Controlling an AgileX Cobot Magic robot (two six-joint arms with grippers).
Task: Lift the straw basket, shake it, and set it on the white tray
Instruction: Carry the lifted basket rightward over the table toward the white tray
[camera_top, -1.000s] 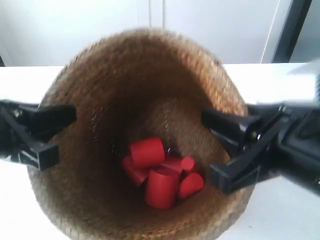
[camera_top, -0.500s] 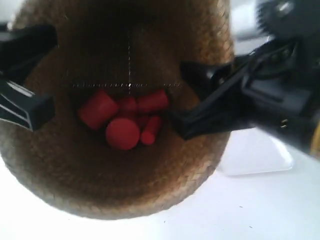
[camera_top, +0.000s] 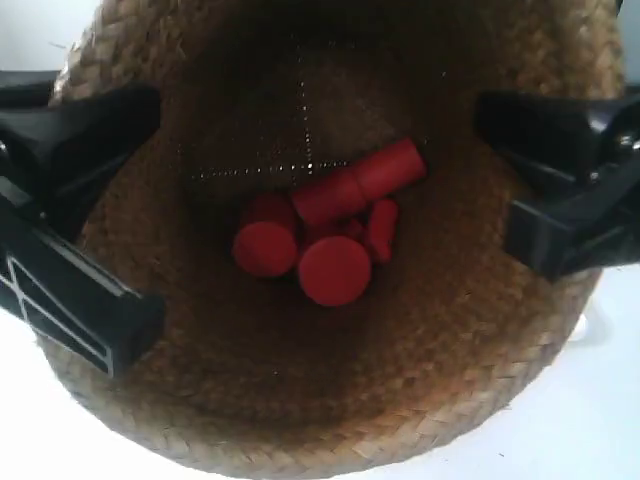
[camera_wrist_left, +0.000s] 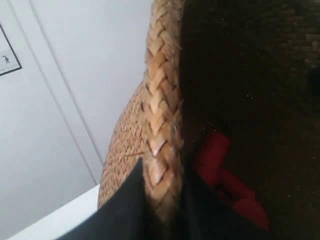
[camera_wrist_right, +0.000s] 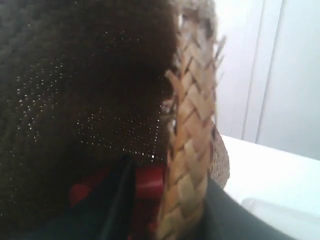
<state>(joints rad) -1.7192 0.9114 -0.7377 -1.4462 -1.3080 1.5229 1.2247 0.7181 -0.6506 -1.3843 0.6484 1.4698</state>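
Exterior view: the straw basket (camera_top: 330, 390) hangs raised near the camera, left gripper (camera_wrist_left: 160, 200) and right gripper (camera_wrist_right: 167, 205) each clamped on its braided rim (camera_wrist_left: 160, 100), where hard shaking could slip it free or fling out the red cylinders (camera_top: 335, 270).

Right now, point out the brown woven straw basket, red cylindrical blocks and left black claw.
Brown woven straw basket (camera_top: 400, 390): exterior view, inner wall.
Red cylindrical blocks (camera_top: 333, 270): exterior view, round end face.
Left black claw (camera_wrist_left: 162, 175): left wrist view, between fingertips, astride rim.

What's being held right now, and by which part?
The straw basket, by its braided rim: the left gripper and right gripper clamp opposite sides, one finger inside the basket and one outside.
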